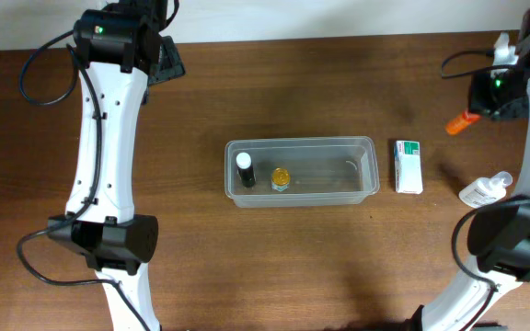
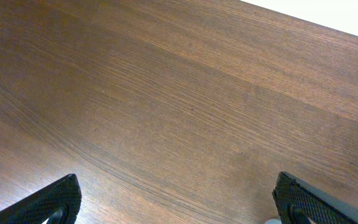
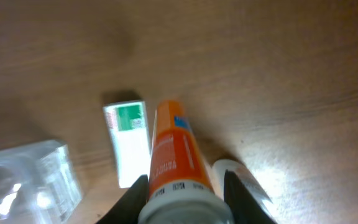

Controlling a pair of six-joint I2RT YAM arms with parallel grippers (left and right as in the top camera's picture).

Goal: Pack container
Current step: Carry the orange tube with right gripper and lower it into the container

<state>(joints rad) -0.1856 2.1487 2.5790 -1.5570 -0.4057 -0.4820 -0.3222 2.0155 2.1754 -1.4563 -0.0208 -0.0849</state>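
Observation:
The clear plastic container (image 1: 302,171) lies mid-table and holds a small white-capped black bottle (image 1: 245,169) and a small yellow bottle (image 1: 281,177). Its corner shows in the right wrist view (image 3: 23,180). My right gripper (image 1: 486,108) is raised at the far right, shut on an orange tube (image 1: 461,120), which fills the right wrist view (image 3: 178,162) between the fingers. My left gripper (image 2: 178,205) is open and empty over bare wood at the far left (image 1: 159,55).
A white and green box (image 1: 408,165) lies right of the container, also in the right wrist view (image 3: 128,142). A clear pump bottle (image 1: 486,190) lies at the right edge, seen below the tube (image 3: 241,183).

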